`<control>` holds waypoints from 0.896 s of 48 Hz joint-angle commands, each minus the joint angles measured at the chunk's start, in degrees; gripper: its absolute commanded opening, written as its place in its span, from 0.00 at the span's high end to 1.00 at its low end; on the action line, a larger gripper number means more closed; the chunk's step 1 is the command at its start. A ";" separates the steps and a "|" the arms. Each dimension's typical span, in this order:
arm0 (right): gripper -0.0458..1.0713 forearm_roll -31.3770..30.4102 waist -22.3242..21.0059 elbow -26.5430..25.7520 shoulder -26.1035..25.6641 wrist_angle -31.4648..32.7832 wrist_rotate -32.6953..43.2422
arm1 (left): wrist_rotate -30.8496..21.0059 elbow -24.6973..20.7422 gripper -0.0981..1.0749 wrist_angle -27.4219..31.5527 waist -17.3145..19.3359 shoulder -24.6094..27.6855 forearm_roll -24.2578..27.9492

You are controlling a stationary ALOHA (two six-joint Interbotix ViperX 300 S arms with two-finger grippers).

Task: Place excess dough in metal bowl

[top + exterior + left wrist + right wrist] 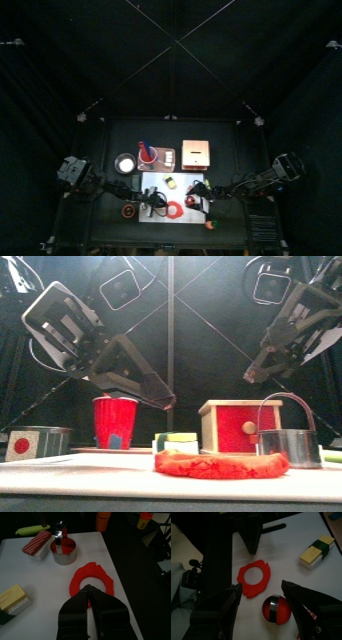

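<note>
The bright red ring of soft dough [91,580] looked matt and crumbly, its edge rough and uneven in the front view [221,464]; the white board [47,592] beneath it appeared smooth and faintly sheened; the small cylindrical metal tin [290,445] shone silver with a broad flat strip handle; the tall red plastic cup [115,421] looked glossy; the tan square wooden box [241,426] showed a dull, plain finish around its red front panel; the left arm's black jaws [89,607] looked like smooth hard plastic with a soft gleam; the surrounding black curtains [267,60] seemed matt cloth.
</note>
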 commanded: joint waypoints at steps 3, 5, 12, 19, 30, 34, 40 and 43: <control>0.11 -0.18 -0.53 0.00 -2.20 -0.53 -0.09 | 0.00 -0.70 0.55 -0.53 0.79 -1.58 -0.18; 0.11 -0.09 -0.79 0.35 -2.37 -0.53 0.00 | 0.00 -0.88 0.54 -0.53 0.97 -1.58 -0.18; 0.11 0.44 -1.14 1.67 -2.81 -0.53 0.00 | 0.18 -1.76 0.53 -0.09 1.85 -1.49 -0.18; 0.11 0.62 -1.14 2.37 -2.90 -0.53 0.00 | 0.18 -3.08 0.46 1.41 2.90 -0.88 -0.18; 0.11 0.26 -1.85 3.60 -2.90 -0.53 0.00 | 0.26 -7.21 0.25 9.32 3.08 1.93 1.23; 0.11 0.62 -1.85 4.22 -2.99 -0.53 0.09 | 0.18 -8.88 0.20 13.36 3.43 2.72 1.85; 0.11 0.97 -1.76 4.39 -2.99 -0.53 0.09 | 0.18 -10.90 0.20 17.49 4.39 3.52 1.93; 0.11 0.97 -1.76 4.39 -2.99 -0.53 0.09 | 0.26 -11.87 0.20 19.25 4.92 3.87 2.20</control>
